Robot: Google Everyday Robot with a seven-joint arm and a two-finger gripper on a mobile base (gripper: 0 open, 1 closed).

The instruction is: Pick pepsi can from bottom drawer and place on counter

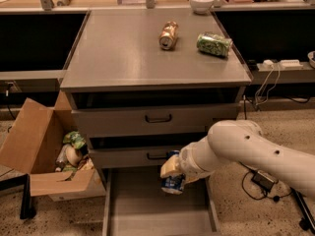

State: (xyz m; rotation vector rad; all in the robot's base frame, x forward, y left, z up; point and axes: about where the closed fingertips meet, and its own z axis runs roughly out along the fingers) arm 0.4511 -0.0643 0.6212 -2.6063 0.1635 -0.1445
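My gripper [172, 173] is shut on the pepsi can [173, 182], a dark blue can with white marks, and holds it in the air. The can hangs above the open bottom drawer [147, 210], in front of the middle drawer's face. The drawer's grey floor is bare. The counter [123, 53] is the large flat grey top of the cabinet, well above the gripper. My white arm [256, 151] reaches in from the right.
A gold-brown can [168, 35] and a green patterned can [213, 44] lie on the counter's far right part. Two grey drawers with black handles [157, 118] are shut. An open cardboard box [42, 151] with trash stands left of the cabinet. Cables lie on the floor at right.
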